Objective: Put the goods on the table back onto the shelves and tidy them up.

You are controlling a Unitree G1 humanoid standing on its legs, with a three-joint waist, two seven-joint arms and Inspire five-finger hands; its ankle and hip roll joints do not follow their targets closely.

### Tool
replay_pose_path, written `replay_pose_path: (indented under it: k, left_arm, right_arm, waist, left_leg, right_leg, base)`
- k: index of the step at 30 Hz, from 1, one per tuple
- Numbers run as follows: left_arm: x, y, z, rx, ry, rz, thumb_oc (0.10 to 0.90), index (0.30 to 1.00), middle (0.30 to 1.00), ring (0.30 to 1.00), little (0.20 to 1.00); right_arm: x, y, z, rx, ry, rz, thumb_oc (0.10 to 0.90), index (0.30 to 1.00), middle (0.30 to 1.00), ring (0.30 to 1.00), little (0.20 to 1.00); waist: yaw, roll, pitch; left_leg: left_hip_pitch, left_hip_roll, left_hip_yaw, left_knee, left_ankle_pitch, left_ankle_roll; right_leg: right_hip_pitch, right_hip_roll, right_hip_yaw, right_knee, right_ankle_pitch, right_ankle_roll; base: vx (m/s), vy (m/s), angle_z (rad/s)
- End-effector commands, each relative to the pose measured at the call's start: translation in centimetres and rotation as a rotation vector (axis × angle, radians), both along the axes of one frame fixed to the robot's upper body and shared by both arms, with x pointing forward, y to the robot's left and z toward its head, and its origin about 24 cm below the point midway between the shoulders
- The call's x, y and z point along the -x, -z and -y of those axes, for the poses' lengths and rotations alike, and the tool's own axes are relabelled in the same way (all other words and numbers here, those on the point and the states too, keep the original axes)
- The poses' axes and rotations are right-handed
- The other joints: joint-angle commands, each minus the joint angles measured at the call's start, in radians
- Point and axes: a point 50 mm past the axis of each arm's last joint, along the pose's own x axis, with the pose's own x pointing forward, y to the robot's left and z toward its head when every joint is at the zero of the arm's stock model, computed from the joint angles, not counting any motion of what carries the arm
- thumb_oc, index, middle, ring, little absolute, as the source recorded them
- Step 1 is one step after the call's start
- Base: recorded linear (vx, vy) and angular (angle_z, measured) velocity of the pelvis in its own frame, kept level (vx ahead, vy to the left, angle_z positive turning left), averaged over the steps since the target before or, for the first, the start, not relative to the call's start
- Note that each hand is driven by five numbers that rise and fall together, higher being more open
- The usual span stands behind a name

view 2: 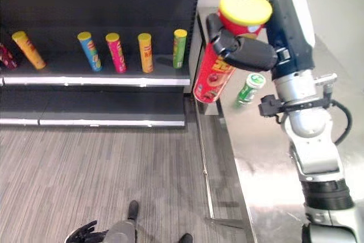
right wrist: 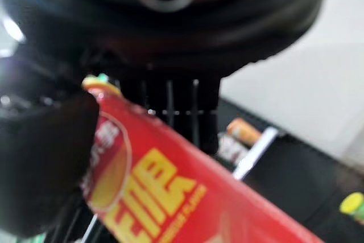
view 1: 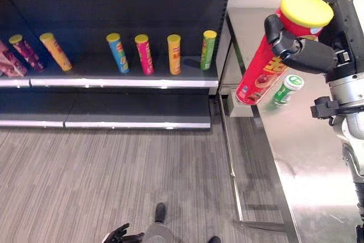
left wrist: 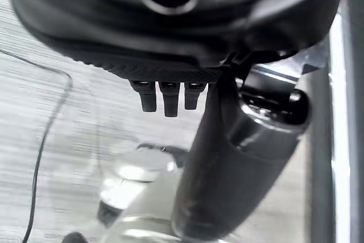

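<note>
My right hand (view 1: 304, 52) is shut on a tall red chip can (view 1: 263, 69) with a yellow lid, gripping it near the top. The can hangs tilted in the air over the steel table's (view 1: 307, 157) left edge, its base pointing toward the shelf (view 1: 114, 82). The right wrist view shows the fingers and thumb (right wrist: 45, 157) wrapped round the red can (right wrist: 170, 197). A small green can (view 1: 287, 89) with a white lid stands on the table just behind it. My left hand (view 1: 116, 234) hangs low over the floor, fingers relaxed.
On the shelf's middle board stand several cans: a yellow one (view 1: 56, 51), blue (view 1: 118, 53), pink (view 1: 144, 54), orange (view 1: 174, 54) and green (view 1: 208, 49). Dark red packs (view 1: 25, 52) sit at the far left. The lower board (view 1: 131, 112) is bare. Wood-pattern floor (view 1: 114, 174) lies between.
</note>
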Motion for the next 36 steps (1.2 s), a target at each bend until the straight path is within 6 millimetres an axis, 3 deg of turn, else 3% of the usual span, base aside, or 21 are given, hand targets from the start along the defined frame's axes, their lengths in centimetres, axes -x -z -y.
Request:
replay_pose_path:
  k: [1, 3, 4, 7, 8, 9, 10, 11, 12, 13, 15, 16, 24, 25, 28, 30, 32, 33, 34, 35, 36]
  left_arm:
    - [-3.0, -0.8, 0.0, -0.023, 0.095, 0.087, 0.800, 0.900, 0.900, 0.900, 0.900]
    - [-3.0, -0.8, 0.0, -0.023, 0.095, 0.087, 0.800, 0.900, 0.900, 0.900, 0.900]
    - [-2.9, -0.9, -0.2, -0.030, 0.094, 0.094, 0.800, 0.900, 0.900, 0.900, 0.900]
    - [-2.9, -1.0, -0.2, -0.039, 0.130, 0.092, 0.800, 0.900, 0.900, 0.900, 0.900]
    - [-3.1, -1.0, -0.2, -0.059, 0.190, 0.075, 0.800, 0.900, 0.900, 0.900, 0.900]
    - [-3.3, -1.1, -0.4, -0.067, 0.200, 0.071, 0.800, 0.900, 0.900, 0.900, 0.900]
    - [-3.3, -1.1, -0.4, -0.069, 0.201, 0.071, 0.800, 0.900, 0.900, 0.900, 0.900]
    - [-3.4, -1.2, -0.7, -0.088, 0.229, 0.064, 0.800, 0.900, 0.900, 0.900, 0.900]
    - [-3.1, -1.3, -1.3, -0.103, 0.222, 0.058, 0.800, 0.900, 0.900, 0.900, 0.900]
    - [-3.0, -1.4, -1.6, -0.110, 0.215, 0.059, 0.800, 0.900, 0.900, 0.900, 0.900]
    - [-2.9, -1.4, -1.8, -0.113, 0.205, 0.057, 0.800, 0.900, 0.900, 0.900, 0.900]
    - [-2.9, -1.5, -2.0, -0.112, 0.191, 0.055, 0.800, 0.900, 0.900, 0.900, 0.900]
    - [-2.9, -1.5, -2.0, -0.111, 0.191, 0.055, 0.800, 0.900, 0.900, 0.900, 0.900]
    - [-2.5, -0.9, -0.8, -0.068, 0.183, 0.035, 0.800, 0.900, 0.900, 0.900, 0.900]
    - [-2.2, -0.6, -0.3, -0.061, 0.191, 0.019, 0.800, 0.900, 0.900, 0.900, 0.900]
    - [-2.6, -0.6, 0.3, -0.046, 0.176, 0.045, 0.800, 0.900, 0.900, 0.900, 0.900]
    - [-3.2, -0.8, 0.6, -0.029, 0.168, 0.074, 0.800, 0.900, 0.900, 0.900, 0.900]
    - [-3.3, -0.7, 0.9, -0.018, 0.155, 0.075, 0.800, 0.900, 0.900, 0.900, 0.900]
    - [-3.4, -0.8, 0.9, -0.017, 0.149, 0.078, 0.800, 0.900, 0.900, 0.900, 0.900]
    - [-3.5, -0.8, 1.0, -0.013, 0.157, 0.083, 0.800, 0.900, 0.900, 0.900, 0.900]
    - [-3.1, -0.8, 0.7, -0.027, 0.142, 0.078, 0.800, 0.900, 0.900, 0.900, 0.900]
  right_arm:
    - [2.5, -5.1, -0.8, -0.023, -0.062, 0.307, 0.400, 0.300, 0.300, 0.300, 0.300]
    - [2.5, -5.1, -0.8, -0.023, -0.062, 0.307, 0.400, 0.300, 0.300, 0.300, 0.300]
    - [2.6, -4.9, -0.8, -0.003, -0.041, 0.313, 0.400, 0.300, 0.300, 0.300, 0.300]
    - [2.4, -4.3, -0.8, 0.021, -0.005, 0.294, 0.400, 0.300, 0.300, 0.300, 0.300]
    - [2.2, -3.4, -0.9, 0.022, 0.021, 0.275, 0.400, 0.300, 0.300, 0.300, 0.300]
    - [2.1, -2.8, -0.8, 0.024, 0.041, 0.260, 0.400, 0.300, 0.300, 0.300, 0.300]
    - [2.2, -2.7, -0.8, 0.023, 0.044, 0.260, 0.400, 0.300, 0.300, 0.300, 0.300]
    - [2.1, -1.9, -0.8, 0.032, 0.059, 0.235, 0.400, 0.300, 0.300, 0.300, 0.300]
    - [1.7, -1.8, -1.8, 0.052, 0.041, 0.239, 0.400, 0.300, 0.300, 0.300, 0.300]
    - [1.6, -1.6, -2.2, 0.061, 0.029, 0.233, 0.400, 0.300, 0.300, 0.300, 0.300]
    - [1.4, -1.3, -2.6, 0.058, 0.014, 0.219, 0.400, 0.300, 0.300, 0.300, 0.300]
    - [1.2, -0.8, -2.5, 0.087, 0.022, 0.190, 0.400, 0.300, 0.300, 0.300, 0.300]
    - [1.2, -0.8, -2.5, 0.088, 0.021, 0.190, 0.400, 0.300, 0.300, 0.300, 0.300]
    - [0.6, -0.3, -3.7, 0.132, -0.023, 0.159, 0.400, 0.300, 0.300, 0.300, 0.300]
    - [0.3, -0.1, -3.7, 0.122, -0.026, 0.145, 0.400, 0.300, 0.300, 0.300, 0.300]
    - [0.2, 0.1, -4.0, 0.112, -0.045, 0.135, 0.400, 0.300, 0.300, 0.300, 0.300]
    - [0.0, 0.1, -4.3, 0.093, -0.071, 0.132, 0.400, 0.300, 0.300, 0.300, 0.300]
    - [-0.1, 0.4, -4.3, 0.091, -0.066, 0.114, 0.400, 0.300, 0.300, 0.300, 0.300]
    - [-0.1, 0.4, -4.1, 0.095, -0.055, 0.112, 0.400, 0.300, 0.300, 0.300, 0.300]
    - [0.1, 0.6, -3.7, 0.092, -0.039, 0.103, 0.400, 0.300, 0.300, 0.300, 0.300]
    - [0.1, 0.9, -3.8, 0.069, -0.048, 0.094, 0.400, 0.300, 0.300, 0.300, 0.300]
  waist:
    - [-0.003, -0.030, -0.108]
    - [-0.003, -0.030, -0.108]
    - [-0.029, -0.011, -0.120]
    - [-0.041, 0.020, -0.145]
    - [-0.046, 0.027, -0.145]
    - [-0.048, 0.022, -0.149]
    - [-0.049, 0.016, -0.149]
    - [-0.058, 0.009, -0.145]
    - [-0.061, 0.014, -0.130]
    - [-0.063, 0.020, -0.118]
    - [-0.070, 0.023, -0.108]
    - [-0.114, 0.026, -0.093]
    - [-0.108, 0.028, -0.095]
    - [-0.124, -0.017, -0.082]
    - [-0.119, -0.026, -0.092]
    - [-0.110, -0.030, -0.094]
    - [-0.094, -0.039, -0.061]
    - [-0.078, -0.034, -0.037]
    - [-0.079, -0.028, -0.030]
    - [-0.069, -0.031, -0.025]
    - [-0.065, -0.029, -0.039]
  left_leg:
    - [-0.019, -0.006, -0.010, -0.033, 0.051, 0.005]
    - [-0.019, -0.006, -0.010, -0.033, 0.051, 0.005]
    - [0.024, 0.125, 0.027, -0.039, 0.109, -0.035]
    - [0.060, 0.134, 0.021, -0.044, 0.056, -0.062]
    - [0.040, 0.053, 0.024, -0.039, -0.022, -0.016]
    - [0.050, 0.019, 0.021, -0.044, -0.062, -0.003]
    - [0.050, 0.010, 0.020, -0.044, -0.064, 0.001]
    - [0.059, -0.074, 0.020, -0.047, -0.111, 0.050]
    - [0.081, -0.131, 0.048, -0.053, -0.132, 0.093]
    - [0.089, -0.151, 0.056, -0.055, -0.137, 0.109]
    - [0.095, -0.166, 0.060, -0.055, -0.142, 0.122]
    - [0.096, -0.183, 0.048, -0.056, -0.116, 0.135]
    - [0.096, -0.179, 0.054, -0.056, -0.118, 0.132]
    - [0.150, -0.250, 0.017, -0.056, -0.159, 0.143]
    - [0.163, -0.252, 0.008, -0.056, -0.173, 0.139]
    - [0.150, -0.243, 0.007, 0.017, -0.202, 0.133]
    - [0.042, -0.197, 0.010, 0.270, -0.222, 0.087]
    - [-0.029, -0.171, 0.009, 0.401, -0.160, 0.059]
    - [-0.069, -0.132, 0.017, 0.438, -0.138, 0.050]
    - [-0.101, -0.095, 0.022, 0.364, -0.135, 0.065]
    - [-0.117, -0.051, -0.024, 0.149, -0.066, 0.057]
  right_leg:
    - [-0.015, -0.008, 0.116, 0.005, -0.019, 0.049]
    - [-0.015, -0.008, 0.116, 0.005, -0.019, 0.049]
    - [-0.024, -0.069, 0.070, 0.005, 0.005, 0.073]
    - [-0.011, -0.107, 0.059, 0.005, 0.014, 0.109]
    - [-0.003, -0.209, 0.030, 0.017, 0.092, 0.137]
    - [0.010, -0.256, 0.029, 0.037, 0.109, 0.166]
    - [0.011, -0.264, 0.028, 0.040, 0.111, 0.172]
    - [-0.007, -0.368, 0.013, 0.130, 0.211, 0.191]
    - [-0.053, -0.431, 0.018, 0.207, 0.255, 0.189]
    - [-0.072, -0.439, 0.023, 0.250, 0.271, 0.185]
    - [-0.106, -0.424, 0.069, 0.303, 0.237, 0.176]
    - [-0.187, -0.278, 0.193, 0.314, 0.149, 0.112]
    - [-0.195, -0.275, 0.201, 0.320, 0.144, 0.109]
    - [-0.264, 0.016, 0.264, 0.089, 0.109, 0.073]
    - [-0.211, 0.025, 0.270, 0.030, 0.118, 0.070]
    - [-0.191, 0.027, 0.263, 0.025, 0.109, 0.065]
    - [-0.136, 0.026, 0.225, 0.013, 0.085, 0.042]
    - [-0.104, 0.031, 0.202, 0.008, 0.060, 0.021]
    - [-0.090, 0.035, 0.183, 0.006, 0.046, 0.015]
    - [-0.077, 0.023, 0.173, 0.005, 0.027, 0.023]
    - [-0.081, 0.005, 0.187, 0.005, 0.011, 0.042]
  base:
    - [0.00, 0.000, 0.29]
    - [-0.03, 0.188, 0.03]
    - [-0.07, 0.375, 0.13]
    - [0.05, 0.630, 1.07]
    - [0.11, 0.758, 0.66]
    - [0.10, 0.768, 0.09]
    - [0.14, 0.584, 0.70]
    - [0.04, 0.732, 0.87]
    - [0.05, 0.901, 0.82]
    - [0.01, 0.626, -0.06]
    - [0.02, 0.319, -0.33]
    - [0.00, 0.215, 0.03]
    - [0.06, 0.054, 0.27]
    - [0.56, 0.202, -0.57]
    - [0.31, 0.023, 0.16]
    - [0.14, -0.083, 0.74]
    - [0.11, -0.163, 0.61]
    - [0.12, -0.136, 0.97]
    - [0.18, -0.009, 0.82]
    - [0.36, 0.214, 0.96]
    - [0.41, 0.322, 0.41]
